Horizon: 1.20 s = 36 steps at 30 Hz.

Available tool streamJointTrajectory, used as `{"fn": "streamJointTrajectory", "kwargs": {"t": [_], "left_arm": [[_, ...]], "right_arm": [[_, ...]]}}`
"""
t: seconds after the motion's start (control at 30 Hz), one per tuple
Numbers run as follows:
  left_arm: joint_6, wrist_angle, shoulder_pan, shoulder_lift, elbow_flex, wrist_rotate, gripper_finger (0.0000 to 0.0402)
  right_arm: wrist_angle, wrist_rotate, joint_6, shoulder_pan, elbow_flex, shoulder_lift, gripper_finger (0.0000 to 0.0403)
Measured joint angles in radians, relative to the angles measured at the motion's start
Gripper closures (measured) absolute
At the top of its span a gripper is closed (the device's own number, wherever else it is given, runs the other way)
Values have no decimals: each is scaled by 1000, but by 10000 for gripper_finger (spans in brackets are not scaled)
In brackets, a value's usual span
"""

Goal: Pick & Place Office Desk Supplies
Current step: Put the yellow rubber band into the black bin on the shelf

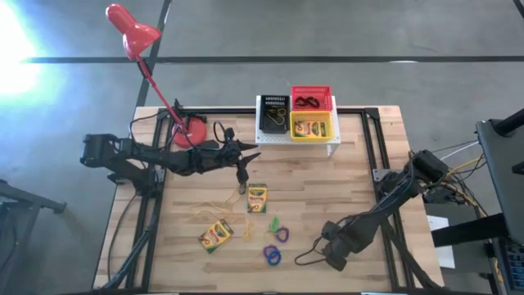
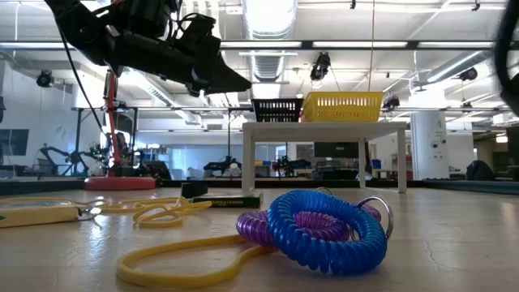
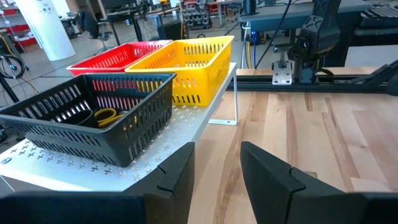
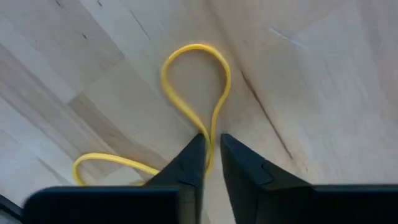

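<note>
My right gripper (image 4: 211,152) points down at the table's near right (image 1: 332,252), closed on a thin yellow rubber band (image 4: 196,81) that lies on the wood. My left gripper (image 3: 217,171) hovers open and empty over the table's middle (image 1: 241,164), facing the baskets. Two crayon boxes (image 1: 257,198) (image 1: 216,235) lie flat on the table, with more yellow rubber bands (image 1: 214,209) between them. A green ring (image 1: 278,223), a purple ring (image 1: 282,235) and a blue ring (image 1: 272,256) lie near the front. My right gripper pinches the rubber band between its two fingertips, where the two strands of one loop run together (image 4: 209,138). The fingers come from above, pointing down. The loop lies flat and slack on the table beyond the fingers, and another bend of the band (image 4: 106,160) trails off to the side.
A white perforated stand (image 1: 332,147) at the far edge carries a black basket (image 1: 274,115), a red basket (image 1: 311,100) and a yellow basket (image 1: 311,127). A red desk lamp (image 1: 131,33) stands on its round base (image 1: 192,129) at the far left.
</note>
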Motion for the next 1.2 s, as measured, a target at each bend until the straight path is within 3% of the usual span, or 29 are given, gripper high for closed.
{"fn": "streamJointTrajectory", "kwargs": {"t": [0.17,0.33,0.53,0.6,0.83,0.97,1.1,1.2], "left_arm": [[-10,-24,0,0,0,0,270],[-35,-47,-1,0,0,0,270],[-52,-39,-23,0,0,28,270],[-35,-15,-40,0,0,52,270],[27,101,-96,0,6,187,270],[50,115,-100,0,29,221,270],[98,114,-100,0,39,221,270],[170,112,-100,0,40,222,270]], "right_arm": [[112,226,-59,-11,-43,-112,392],[181,604,-173,-10,-104,-237,394],[378,1141,-364,-26,-248,-385,394],[437,1247,-423,-46,-291,-421,394],[637,1290,-682,-199,-364,-480,394],[911,1257,-960,-291,-409,-453,394],[1303,1069,-1264,-373,-470,-400,394],[1643,869,-1428,-432,-513,-349,394]]}}
